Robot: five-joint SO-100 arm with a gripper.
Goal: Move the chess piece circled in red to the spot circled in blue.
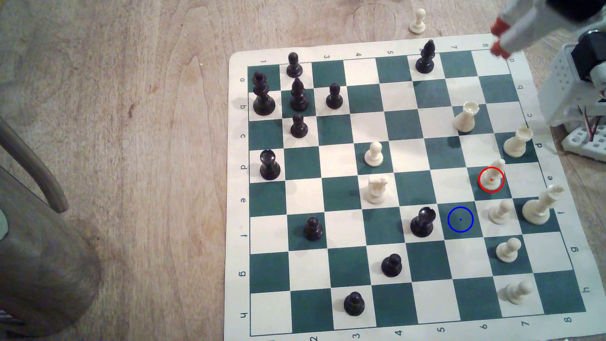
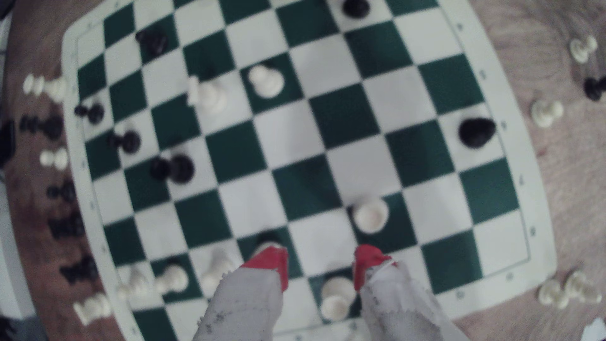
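Observation:
The chess piece (image 1: 492, 177), small and cream-white with a red ring drawn round it, stands on a green square near the exterior view's right edge of the board (image 1: 236, 196). The spot (image 1: 460, 219), an unoccupied green square with a blue ring and dot, lies one square diagonally nearer and to the left of it. My gripper (image 1: 499, 37) hovers open above the board's far right corner, well away from the piece. In the wrist view the gripper (image 2: 319, 265) has red-tipped fingers (image 2: 269, 262) partly open with nothing held; a cream rook (image 2: 337, 291) sits on the board below the gap.
A black rook (image 1: 423, 223) stands just left of the spot. Cream pieces crowd the ringed piece: a rook (image 1: 518, 142) behind it, a small piece (image 1: 500, 211) and a tall piece (image 1: 541, 206) in front. Another rook (image 1: 465, 116) stands farther back. A grey object (image 1: 32, 229) sits at the left.

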